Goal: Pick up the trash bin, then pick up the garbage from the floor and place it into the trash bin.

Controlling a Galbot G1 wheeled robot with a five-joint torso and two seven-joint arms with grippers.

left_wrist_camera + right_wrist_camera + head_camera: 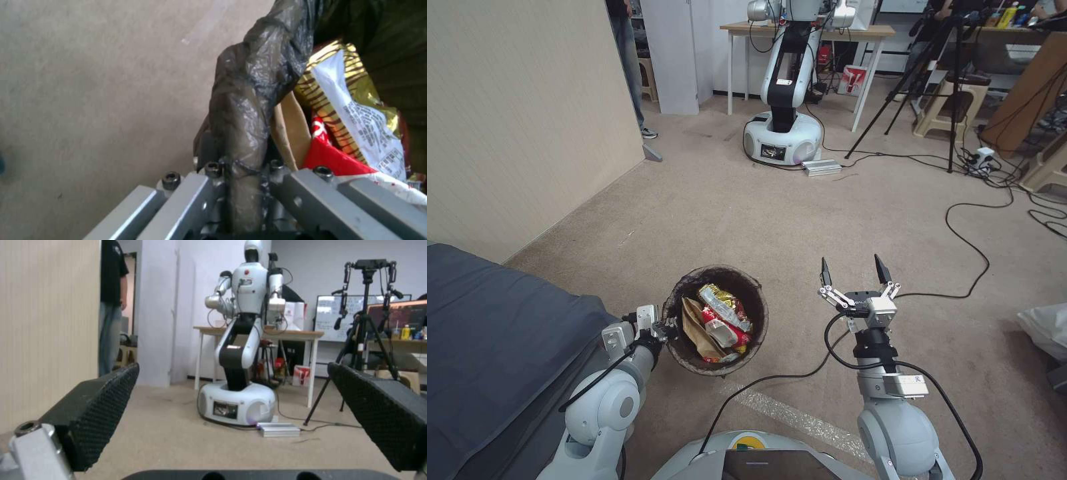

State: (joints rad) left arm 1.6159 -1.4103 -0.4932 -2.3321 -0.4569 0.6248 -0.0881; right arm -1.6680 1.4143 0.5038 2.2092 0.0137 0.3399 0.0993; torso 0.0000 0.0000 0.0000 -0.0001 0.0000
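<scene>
Trash bin (718, 321): held clear of the floor (707, 207), low in the head view at 6 o'clock; rim upward so the contents stay in.
Garbage (720, 320): inside the bin; gold wrapper, red-and-white carton, brown paper bag.
Left gripper (662, 328): at the bin's 9 o'clock; jaws clamped on the bag-covered rim, carrying the bin.
Right gripper (854, 272): at the bin's 3 o'clock, well apart; jaws spread wide, holding nothing, judged ready for a pick.
Bed (487, 333): at 8 o'clock, just beside the left arm.
</scene>
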